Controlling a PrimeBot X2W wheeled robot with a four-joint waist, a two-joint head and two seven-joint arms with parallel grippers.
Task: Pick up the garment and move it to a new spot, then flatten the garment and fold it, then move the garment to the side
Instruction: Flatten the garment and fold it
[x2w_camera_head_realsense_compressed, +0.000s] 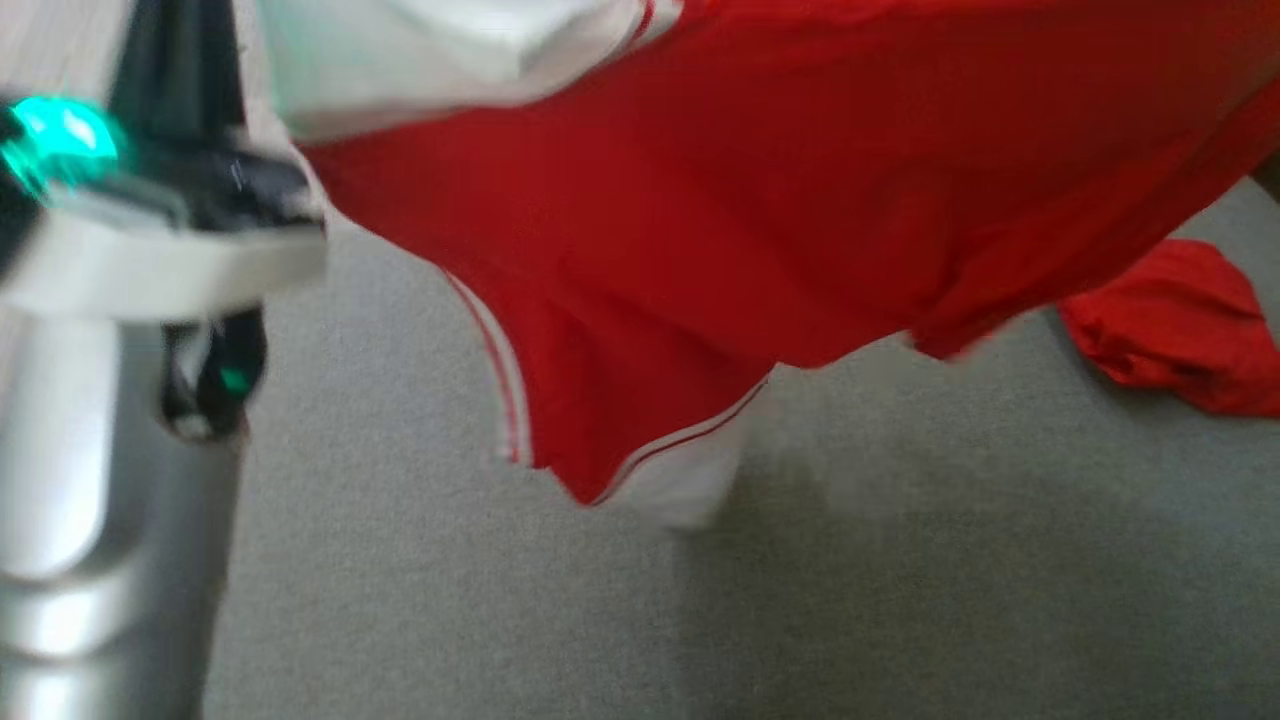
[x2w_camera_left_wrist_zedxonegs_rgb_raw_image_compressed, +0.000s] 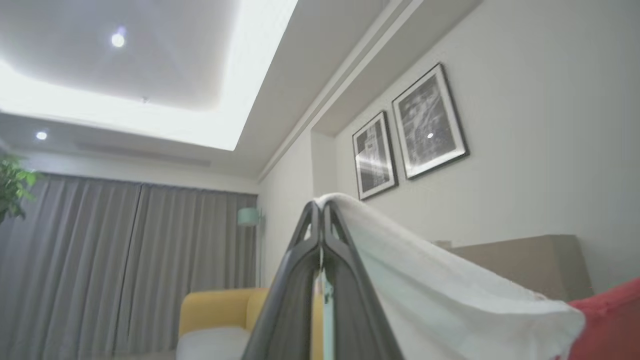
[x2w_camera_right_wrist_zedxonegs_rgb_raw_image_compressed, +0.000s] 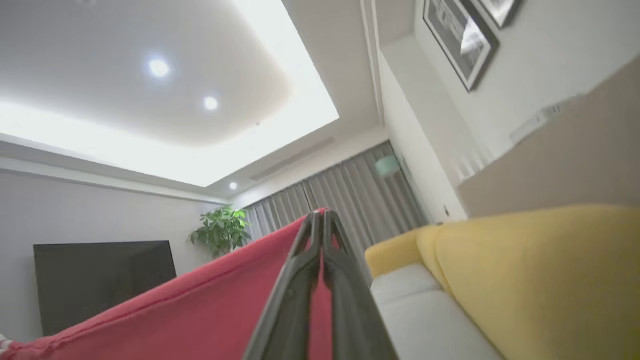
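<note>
Head view: holds the garment aloft from 10 to 3 o'clock over the grey surface, clamps its white sleeve in the left gripper and its red edge in the right gripper, seemingly to carry it spread, not crumpled.

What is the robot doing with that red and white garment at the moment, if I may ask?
The robot is holding the red and white garment up in the air with both arms. The left gripper is shut on a white part and the right gripper on a red part, both pointing upward. The cloth hangs over the grey surface, not yet flattened or folded. A crumpled red piece lies on that surface at the right.
</note>
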